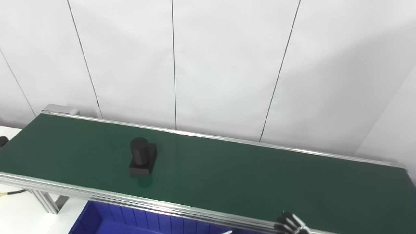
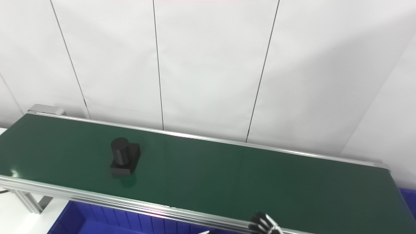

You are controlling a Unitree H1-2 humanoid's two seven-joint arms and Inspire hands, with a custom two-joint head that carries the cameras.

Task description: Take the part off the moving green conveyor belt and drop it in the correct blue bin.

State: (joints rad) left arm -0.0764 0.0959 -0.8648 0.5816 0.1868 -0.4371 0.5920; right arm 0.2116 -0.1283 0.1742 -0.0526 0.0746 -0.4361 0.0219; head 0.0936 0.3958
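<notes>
A black part (image 1: pixel 142 157), a cylinder on a square base, stands on the green conveyor belt (image 1: pixel 243 175) left of its middle. It also shows in the right eye view (image 2: pixel 124 157). Only the dark fingertips of my right hand (image 1: pixel 290 224) show at the bottom edge, over the belt's near rail and far to the right of the part. I cannot tell whether that hand is open or shut. Only a sliver of my left hand is in view.
A blue bin (image 1: pixel 130 221) sits below the belt's near rail at bottom left. A second blue bin's corner (image 2: pixel 409 195) shows past the belt's right end. A white panelled wall stands behind the belt. The aluminium frame leg (image 1: pixel 45 200) is at lower left.
</notes>
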